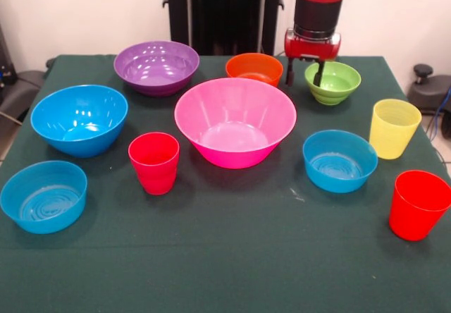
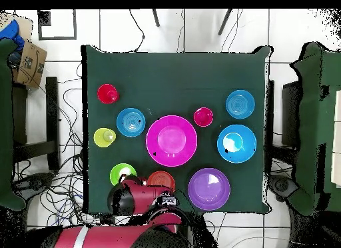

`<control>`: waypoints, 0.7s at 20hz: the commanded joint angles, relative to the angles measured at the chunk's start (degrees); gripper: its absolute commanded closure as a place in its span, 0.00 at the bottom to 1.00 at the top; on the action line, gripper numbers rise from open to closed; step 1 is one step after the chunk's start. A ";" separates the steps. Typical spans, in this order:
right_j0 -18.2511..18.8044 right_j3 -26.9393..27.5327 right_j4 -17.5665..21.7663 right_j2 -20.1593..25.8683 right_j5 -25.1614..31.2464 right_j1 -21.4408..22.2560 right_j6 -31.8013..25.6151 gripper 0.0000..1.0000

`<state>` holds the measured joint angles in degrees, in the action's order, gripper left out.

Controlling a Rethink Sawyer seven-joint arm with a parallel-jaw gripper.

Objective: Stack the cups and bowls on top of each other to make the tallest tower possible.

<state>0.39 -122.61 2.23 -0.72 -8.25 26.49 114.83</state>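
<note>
My gripper [image 1: 304, 73] hangs at the far right of the table, open. One finger is outside the lime green bowl [image 1: 332, 82] and the other inside it, straddling its rim. The orange bowl [image 1: 254, 68] is just beside it. The big pink bowl [image 1: 235, 121] stands in the middle and the purple bowl [image 1: 156, 66] at the back left. Three blue bowls [image 1: 79, 119] [image 1: 44, 195] [image 1: 340, 160], two red cups [image 1: 153, 162] [image 1: 418, 204] and the yellow cup [image 1: 394, 127] each stand alone, upright. No tower shows. In the overhead view the arm [image 2: 140, 195] covers part of the green bowl [image 2: 122, 173].
The table has a dark green cloth [image 1: 225, 271]. The black pedestal [image 1: 218, 13] stands behind its far edge. In the overhead view cables lie on the floor [image 2: 66, 125] and green-covered tables stand at both sides.
</note>
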 commanded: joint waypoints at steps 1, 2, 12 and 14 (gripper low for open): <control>-0.51 3.88 1.70 2.19 -3.22 -2.12 6.77 0.00; -0.65 3.96 1.66 2.06 -3.32 -2.16 6.75 0.00; -0.10 3.88 1.97 2.58 -2.99 -2.01 6.82 1.00; 0.09 3.64 1.81 3.08 -2.10 -1.80 7.10 1.00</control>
<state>0.04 -122.61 3.02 -1.10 -8.45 26.83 114.83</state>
